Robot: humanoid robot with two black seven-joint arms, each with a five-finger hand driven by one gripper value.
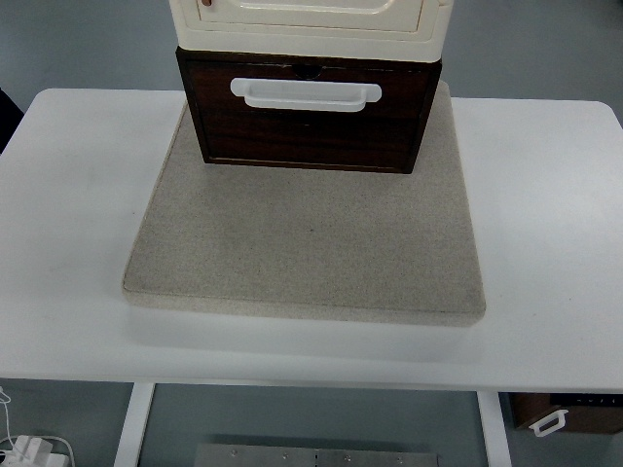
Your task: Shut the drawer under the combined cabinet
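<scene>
A dark brown drawer (pixel 310 131) with a white handle (pixel 305 93) sits at the bottom of the combined cabinet, under a cream upper unit (pixel 310 19). The drawer front stands about level with its dark frame; I cannot tell whether a gap remains. The cabinet rests at the far end of a beige stone-like mat (pixel 307 243) on the white table (pixel 545 243). Neither robot hand shows in the top view.
The mat covers the middle of the table, with bare white tabletop to its left and right. Below the table's near edge lie a white plug and cable (pixel 29 449) at left and a brown box with a white handle (pixel 569 413) at right.
</scene>
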